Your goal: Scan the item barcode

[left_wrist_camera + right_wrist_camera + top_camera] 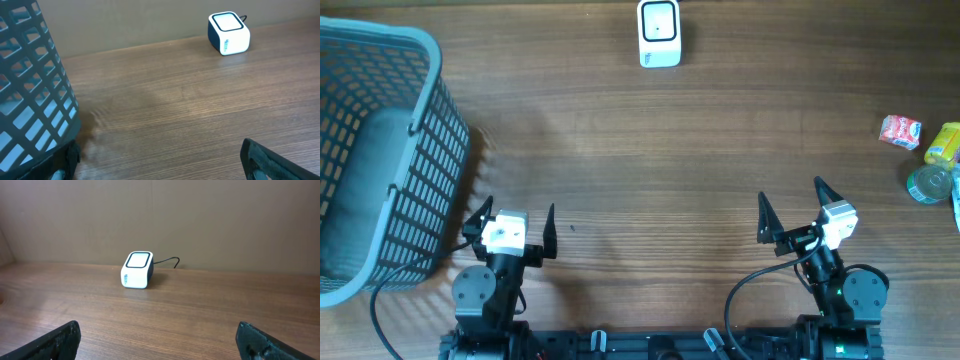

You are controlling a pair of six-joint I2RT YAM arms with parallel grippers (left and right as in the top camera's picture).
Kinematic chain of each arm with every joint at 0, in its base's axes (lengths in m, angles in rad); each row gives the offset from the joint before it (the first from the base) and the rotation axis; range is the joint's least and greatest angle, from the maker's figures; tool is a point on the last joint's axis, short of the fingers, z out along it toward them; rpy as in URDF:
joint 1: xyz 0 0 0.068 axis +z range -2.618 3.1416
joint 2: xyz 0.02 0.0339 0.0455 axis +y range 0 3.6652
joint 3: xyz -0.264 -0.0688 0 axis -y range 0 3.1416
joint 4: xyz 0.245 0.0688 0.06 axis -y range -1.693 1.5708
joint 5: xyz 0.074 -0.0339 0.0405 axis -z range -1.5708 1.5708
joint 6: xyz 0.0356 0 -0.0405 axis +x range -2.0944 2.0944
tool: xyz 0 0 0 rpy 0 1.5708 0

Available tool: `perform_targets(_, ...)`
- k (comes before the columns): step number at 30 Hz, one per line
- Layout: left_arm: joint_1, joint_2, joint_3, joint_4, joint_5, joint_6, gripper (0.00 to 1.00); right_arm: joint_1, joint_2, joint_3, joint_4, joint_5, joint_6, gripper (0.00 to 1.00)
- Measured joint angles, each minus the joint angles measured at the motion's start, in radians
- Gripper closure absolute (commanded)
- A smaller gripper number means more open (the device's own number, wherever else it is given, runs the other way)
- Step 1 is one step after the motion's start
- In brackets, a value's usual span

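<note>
A white barcode scanner [659, 33] with a dark-framed pale window stands at the table's far edge; it also shows as the scanner [228, 33] in the left wrist view and the scanner [137, 270] in the right wrist view. Small items lie at the far right: a red packet [900, 131], a yellow packet [942, 144] and a tin can [929, 184]. My left gripper [512, 217] rests open near the front left, beside the basket. My right gripper [791, 207] rests open near the front right, well short of the items. Nothing sits between either pair of fingers.
A large grey plastic basket [420, 180] fills the left side, its wall [30, 95] close to my left fingers. Bare wooden table [660, 180] stretches between the grippers and the scanner. The scanner's cable [167, 261] runs along the back wall.
</note>
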Motion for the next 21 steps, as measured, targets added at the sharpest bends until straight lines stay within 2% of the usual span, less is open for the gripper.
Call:
perform_targets(7,0.0,0.0,0.0,0.003,-0.004,-0.133,0.0,0.0,0.0,0.0,0.0,0.0,0.0,0.0)
perform_targets(21,0.0,0.0,0.0,0.003,-0.008,-0.163,0.0,0.0,0.0,0.0,0.0,0.0,0.0,0.0)
